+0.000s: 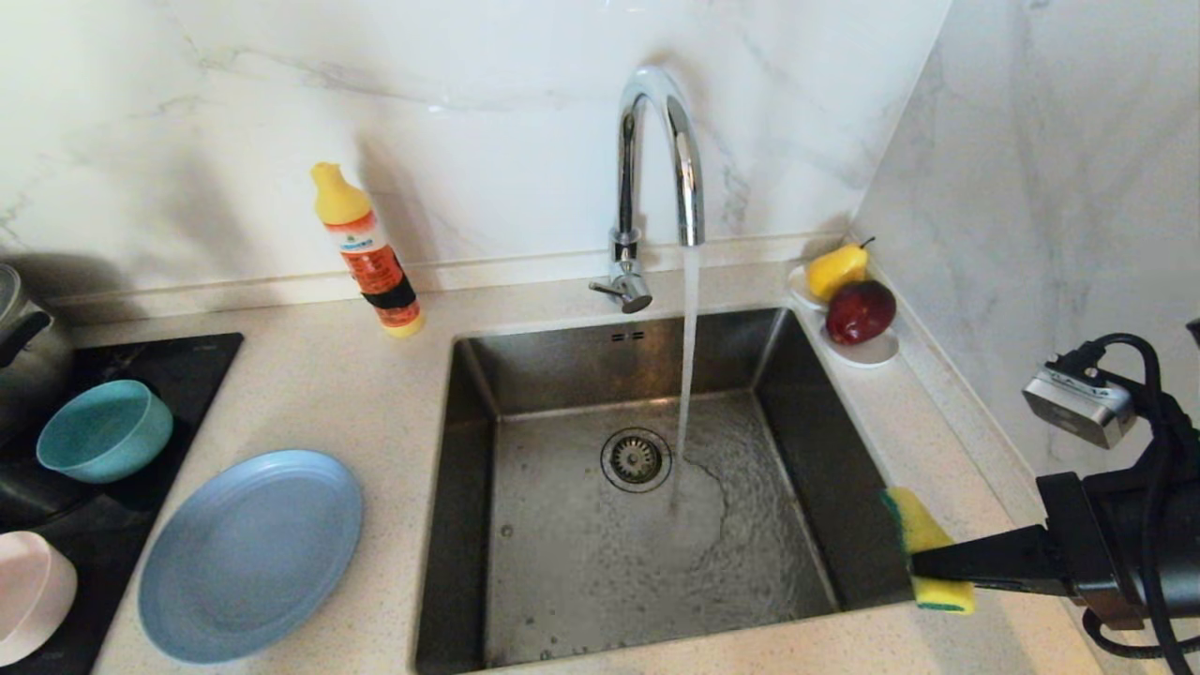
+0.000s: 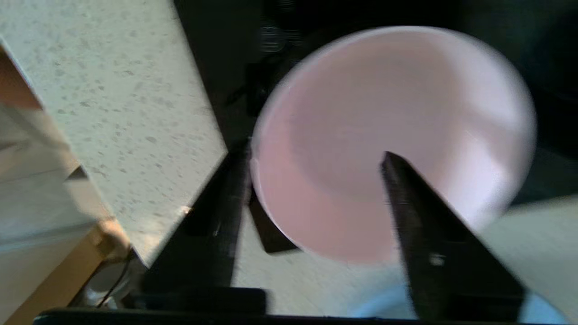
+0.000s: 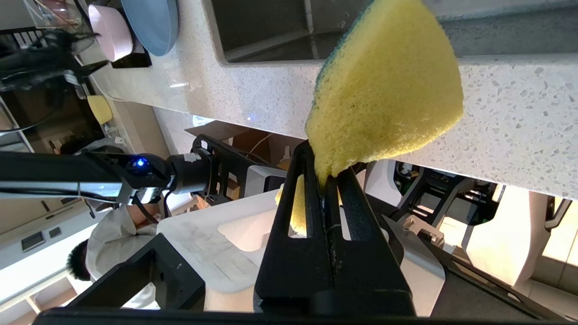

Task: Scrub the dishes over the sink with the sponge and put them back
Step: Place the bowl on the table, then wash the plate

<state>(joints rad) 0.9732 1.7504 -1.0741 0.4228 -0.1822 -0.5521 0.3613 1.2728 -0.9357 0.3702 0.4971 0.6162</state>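
1. The stainless-steel sink [image 1: 562,562] holds no dish. Water runs from the curved chrome tap [image 1: 656,159] in a thin stream onto the basin floor just beside the round drain strainer [image 1: 637,459], and a rippled sheet of water spreads over the floor on that side.
2. The right gripper [image 3: 326,176] is clenched on the yellow sponge [image 1: 923,548]. Its two black fingers pinch one end flat, and the rest of the sponge bulges out past them. In the head view the sponge hangs at the sink's near right corner, over the rim where basin meets the speckled counter [image 1: 328,394]; its green scouring face shows along one edge.
3. The left gripper [image 2: 316,180] has its fingers spread apart. One black finger lies outside the rim of the pale pink bowl [image 2: 393,140] and the other reaches over the bowl's hollow. Neither finger is seen pressing on it. The bowl is empty.
4. In the head view the pink bowl sits at the near left edge, on the dark cooktop [image 1: 112,506].
5. The blue-grey plate [image 1: 250,553] lies flat and empty on the counter left of the sink, its left edge at the cooktop's border.
6. The small teal bowl [image 1: 105,429] rests tilted on the cooktop, empty, beside a steel pot [image 1: 28,347].
7. A small white dish [image 1: 867,349] at the sink's far right corner holds a yellow pear [image 1: 837,270] and a dark red apple [image 1: 860,311].
8. A detergent bottle [image 1: 367,253] with a yellow cap stands on the counter behind the sink's left corner.
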